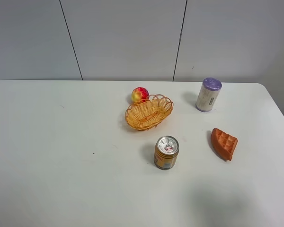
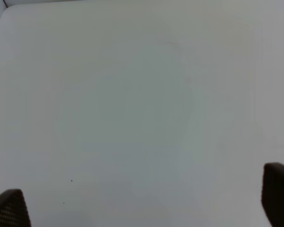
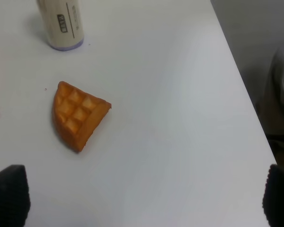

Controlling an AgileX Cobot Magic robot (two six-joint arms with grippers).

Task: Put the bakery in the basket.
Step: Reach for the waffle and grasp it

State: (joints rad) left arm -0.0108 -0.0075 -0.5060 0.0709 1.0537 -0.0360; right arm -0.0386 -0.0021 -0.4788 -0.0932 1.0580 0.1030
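Observation:
The bakery (image 1: pixel 224 143) is an orange-brown waffle wedge with a grid top, lying on the white table at the right. It also shows in the right wrist view (image 3: pixel 78 115), ahead of my right gripper (image 3: pixel 146 203), whose fingertips (image 3: pixel 9 194) stand wide apart and empty. The basket (image 1: pixel 148 112) is golden woven wicker, empty, at the table's middle back. My left gripper (image 2: pixel 144 203) is open over bare table, with only its fingertips (image 2: pixel 9 210) showing. Neither gripper shows in the exterior high view.
A red-yellow fruit (image 1: pixel 140 94) touches the basket's far left rim. A gold can (image 1: pixel 166 152) stands in front of the basket. A white cylinder with a purple lid (image 1: pixel 208 94) stands at back right, also in the right wrist view (image 3: pixel 60 23). The table's right edge (image 3: pixel 241 80) is near the bakery.

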